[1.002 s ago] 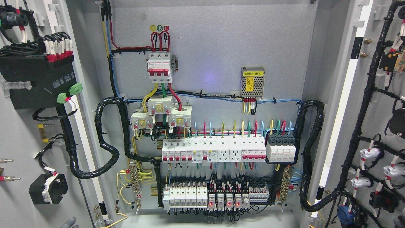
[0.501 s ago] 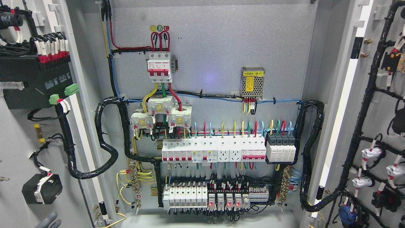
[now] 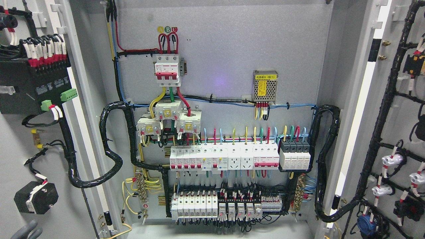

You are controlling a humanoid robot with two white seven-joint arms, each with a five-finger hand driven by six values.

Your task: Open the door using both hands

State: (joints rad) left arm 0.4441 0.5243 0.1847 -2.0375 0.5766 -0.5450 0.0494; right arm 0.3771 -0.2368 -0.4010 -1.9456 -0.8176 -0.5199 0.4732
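The grey cabinet stands with both doors swung wide. Its left door (image 3: 13, 149) fills the picture's left edge and shows its inner face, carrying a black module (image 3: 33, 86) and a black knob block (image 3: 35, 198). Along the right edge the right door (image 3: 400, 109) also shows its inner face, with black wiring (image 3: 382, 109) and white fittings. A grey part of my left hand (image 3: 25, 230) pokes in at the bottom left corner, low against the left door; whether it grips anything is hidden. My right hand does not show.
Inside, the back panel (image 3: 225, 49) holds a red-and-white main breaker (image 3: 167, 69), a small meshed power supply (image 3: 264, 85) and rows of white breakers (image 3: 225, 157). Thick black cable looms (image 3: 109, 156) run from each door's hinge side into the cabinet.
The left door has swung further left, carrying its module and knob block outward; my left hand moved left with it. The right door edged right. Red lamps on the bottom relays went out.
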